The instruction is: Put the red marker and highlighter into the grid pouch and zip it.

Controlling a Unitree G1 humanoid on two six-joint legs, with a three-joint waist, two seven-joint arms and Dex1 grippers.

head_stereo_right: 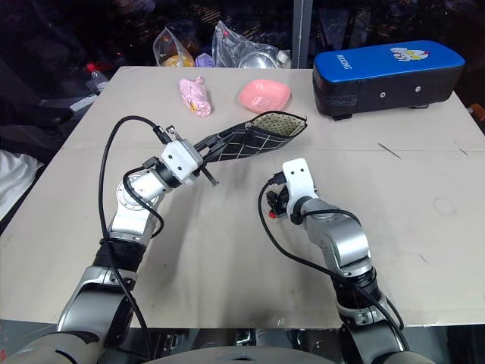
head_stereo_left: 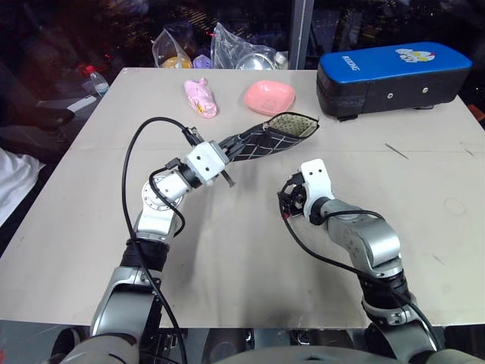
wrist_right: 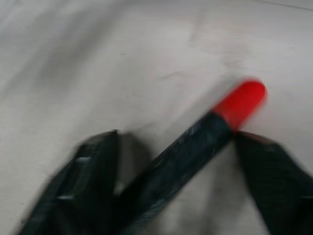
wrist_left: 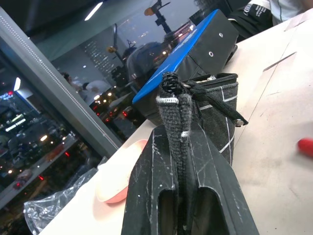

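Note:
My left gripper is shut on one end of the grid pouch and holds it up off the table. The pouch's mouth gapes at the far end and shows its beige dotted lining. In the left wrist view the fingers pinch the pouch's fabric edge by the zipper. My right gripper is down at the table just right of centre. Its fingers stand apart on either side of the red marker, which lies on the table. The highlighter is out of view.
A big blue-and-black hard case stands at the far right. A pink bowl and a pink bundle lie behind the pouch. Plastic bags crowd the far edge. The beige table reaches to the near edge.

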